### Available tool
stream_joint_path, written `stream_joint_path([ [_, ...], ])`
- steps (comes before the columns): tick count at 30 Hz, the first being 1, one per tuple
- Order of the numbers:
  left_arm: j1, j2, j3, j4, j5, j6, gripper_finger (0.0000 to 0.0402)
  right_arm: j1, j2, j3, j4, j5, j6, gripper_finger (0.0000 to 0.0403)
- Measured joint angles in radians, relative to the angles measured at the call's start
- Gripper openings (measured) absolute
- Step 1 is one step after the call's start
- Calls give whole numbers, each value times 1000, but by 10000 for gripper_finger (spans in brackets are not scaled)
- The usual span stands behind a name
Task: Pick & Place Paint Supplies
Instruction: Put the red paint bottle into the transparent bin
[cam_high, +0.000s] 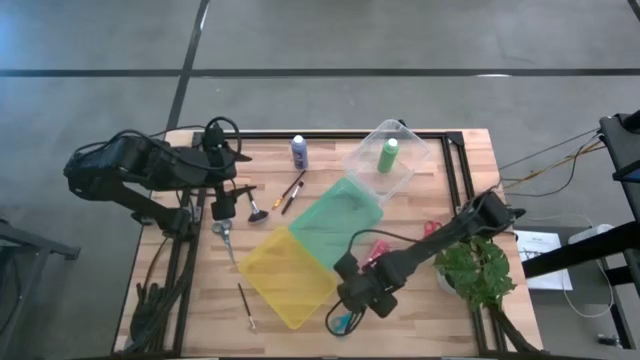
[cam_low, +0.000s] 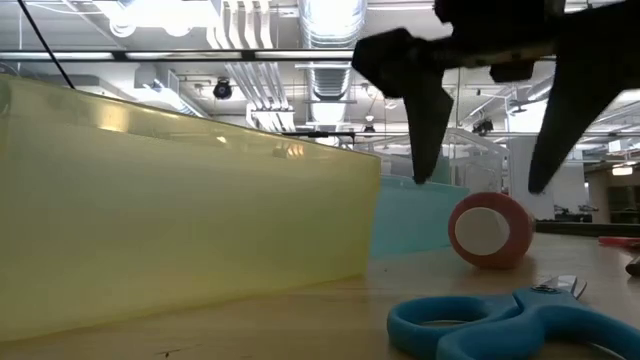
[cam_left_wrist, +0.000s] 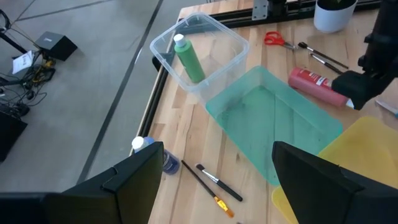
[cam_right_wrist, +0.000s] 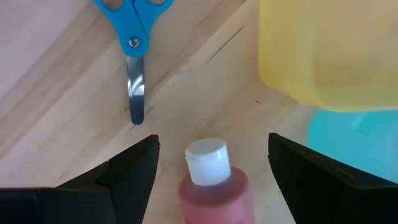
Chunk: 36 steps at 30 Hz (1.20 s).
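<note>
The pink-red paint bottle (cam_right_wrist: 211, 186) lies on its side on the table, white cap toward the blue scissors (cam_right_wrist: 132, 25); it also shows in the high view (cam_high: 380, 249). My right gripper (cam_right_wrist: 211, 146) is open just above the cap end, one finger on each side, touching nothing; the low view shows its fingertips (cam_low: 480, 180) above the bottle (cam_low: 490, 229). The green bottle (cam_high: 387, 155) stands in the clear bin (cam_high: 410, 140). The blue-purple bottle (cam_high: 299, 152) stands at the far side. My left gripper (cam_high: 222, 207) is open and empty near brushes (cam_high: 292, 191).
The yellow bin (cam_high: 290, 275) and the green bin (cam_high: 335, 222) lie side by side mid-table, close to my right gripper. Grey scissors (cam_high: 227, 238), red scissors (cam_high: 432, 228) and several brushes (cam_high: 246, 306) lie on the wood. A potted plant (cam_high: 478, 272) stands at the right.
</note>
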Motion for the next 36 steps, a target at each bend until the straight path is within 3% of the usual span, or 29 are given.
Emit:
stream_joint_path([
  [9,0,0,0,-46,0,10,308,-2,-3,-69,96,0,20,281],
  [25,0,-1,0,-46,0,10,308,-6,-23,-220,160,-23,24,125],
  [33,0,-1,0,-45,0,10,308,-8,-74,-203,131,8,71,24],
  [36,0,-1,0,-45,0,10,308,-7,-105,-178,124,33,102,12],
])
